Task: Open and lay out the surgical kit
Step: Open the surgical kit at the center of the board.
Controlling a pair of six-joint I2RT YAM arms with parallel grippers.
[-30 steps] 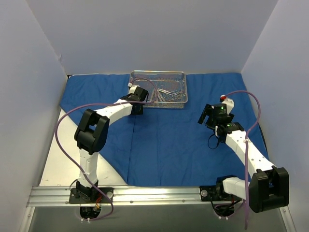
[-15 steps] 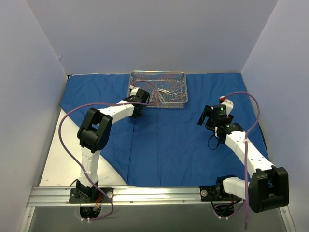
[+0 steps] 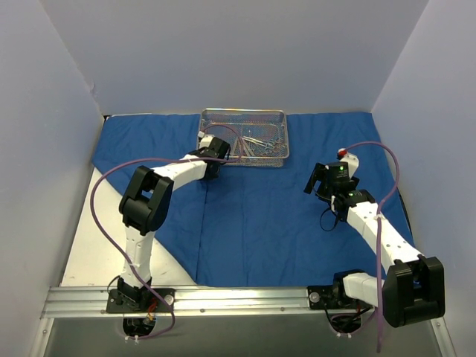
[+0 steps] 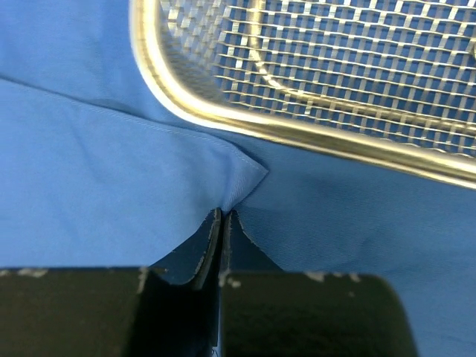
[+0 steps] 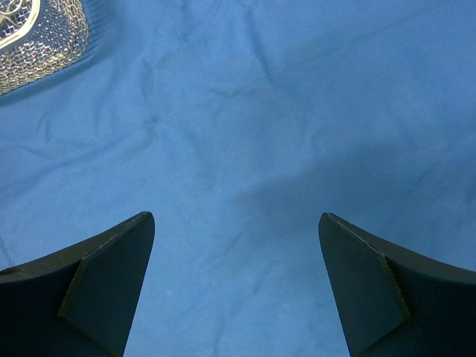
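Note:
The royal-blue cloth wrap (image 3: 260,216) lies spread over the table, with the silver wire-mesh tray (image 3: 244,113) on it at the back. Steel ring-handled instruments (image 3: 256,145) lie inside the tray. My left gripper (image 3: 202,141) is low at the tray's near left corner. In the left wrist view it (image 4: 223,214) is shut on a pinched-up fold of the cloth (image 4: 111,171), just in front of the tray rim (image 4: 297,134). My right gripper (image 3: 316,178) hovers over the cloth to the right of the tray, open with nothing in it (image 5: 236,216). A tray corner (image 5: 37,44) shows at the upper left of the right wrist view.
Bare white tabletop (image 3: 89,245) shows left of the cloth's diagonal edge. An aluminium rail (image 3: 223,297) runs along the near edge with both arm bases on it. Grey walls close in the back and both sides. Purple cables (image 3: 97,201) loop off each arm.
My left gripper moved a little toward the tray's near left corner and shut on a fold of the blue cloth. The right arm stayed still.

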